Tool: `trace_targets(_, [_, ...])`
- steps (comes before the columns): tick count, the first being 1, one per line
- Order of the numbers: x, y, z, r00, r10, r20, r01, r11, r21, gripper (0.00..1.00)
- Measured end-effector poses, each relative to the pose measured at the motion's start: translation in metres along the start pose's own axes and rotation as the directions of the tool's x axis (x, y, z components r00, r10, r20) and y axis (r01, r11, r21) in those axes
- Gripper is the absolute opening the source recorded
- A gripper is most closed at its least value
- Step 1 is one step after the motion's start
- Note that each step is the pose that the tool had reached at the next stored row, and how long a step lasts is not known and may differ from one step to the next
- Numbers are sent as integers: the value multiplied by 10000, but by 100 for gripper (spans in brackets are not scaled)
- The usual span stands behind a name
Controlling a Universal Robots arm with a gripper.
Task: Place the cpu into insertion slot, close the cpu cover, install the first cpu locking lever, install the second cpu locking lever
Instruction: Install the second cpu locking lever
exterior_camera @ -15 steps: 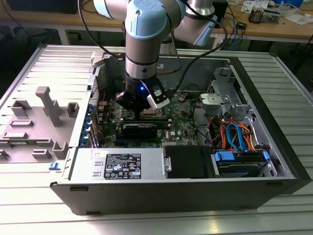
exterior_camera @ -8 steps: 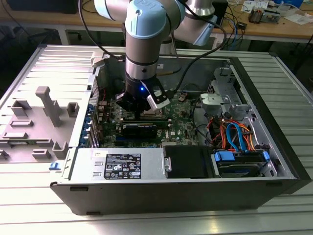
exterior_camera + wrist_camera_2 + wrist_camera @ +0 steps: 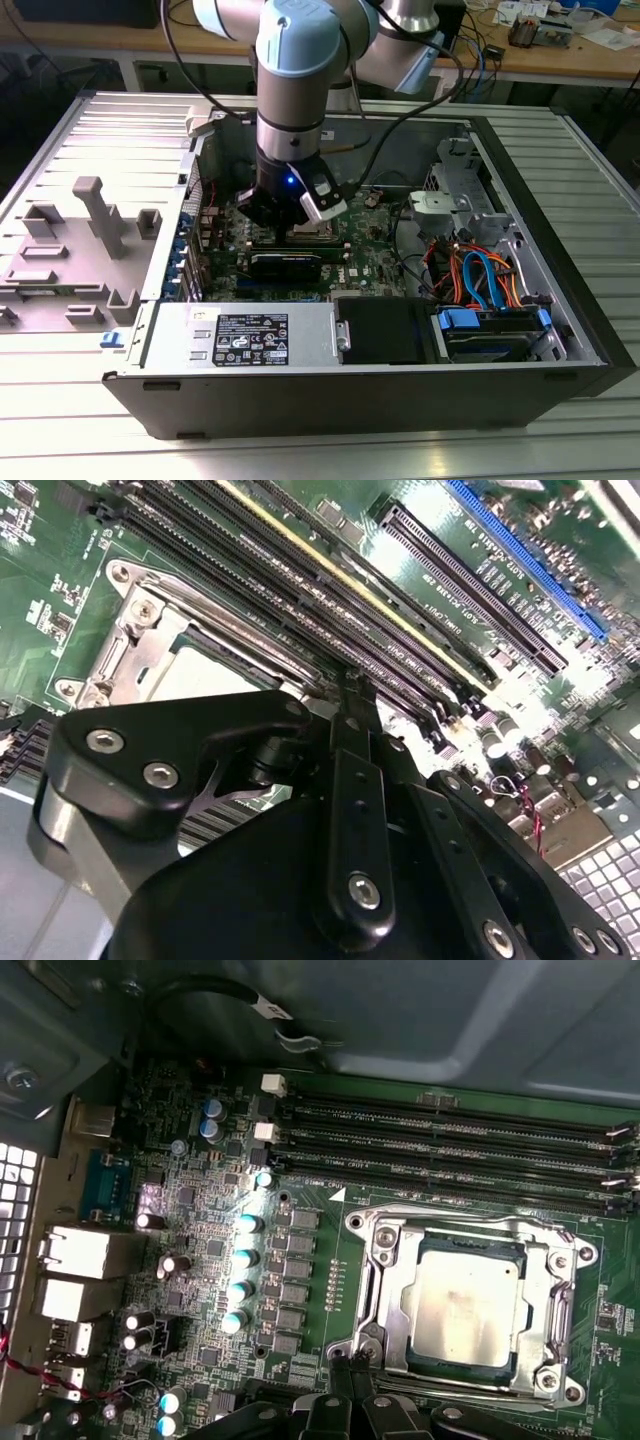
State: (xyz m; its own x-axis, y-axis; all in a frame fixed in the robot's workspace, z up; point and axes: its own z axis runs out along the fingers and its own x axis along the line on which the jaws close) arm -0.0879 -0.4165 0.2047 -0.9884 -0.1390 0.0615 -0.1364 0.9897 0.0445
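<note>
Gripper sits low over the motherboard, tips right at the near edge of the socket frame. In the first wrist view the two fingertips look pinched nearly together, prob. on or just beside a thin locking lever along that edge. Can't tell for sure if anything is actually clamped; the tips hide it.

Just beyond the tips: the cpu lies flat in the socket, silver top showing. The cpu cover looks down around it, window framing the chip, so placing and closing seem done. Judgement: work is at a lever step.

Further out past the socket: RAM slots, then chassis wall. In the exterior view the gripper hangs mid-case over the board, power supply well apart.

To do it well: keep tips on the lever only, sweep it down and under its hook w/o scraping the board, and don't lean on the cover or chip.
</note>
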Motion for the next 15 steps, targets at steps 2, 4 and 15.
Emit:
trace_targets(2, [-2,9,1,10000,-4,3,4,10000,-23,11])
trace_targets(4, [0,13,3,10000,-8,13,8,10000,-65,11])
trace_targets(15, [32,25,24,10000,-16,8,16,10000,-47,11])
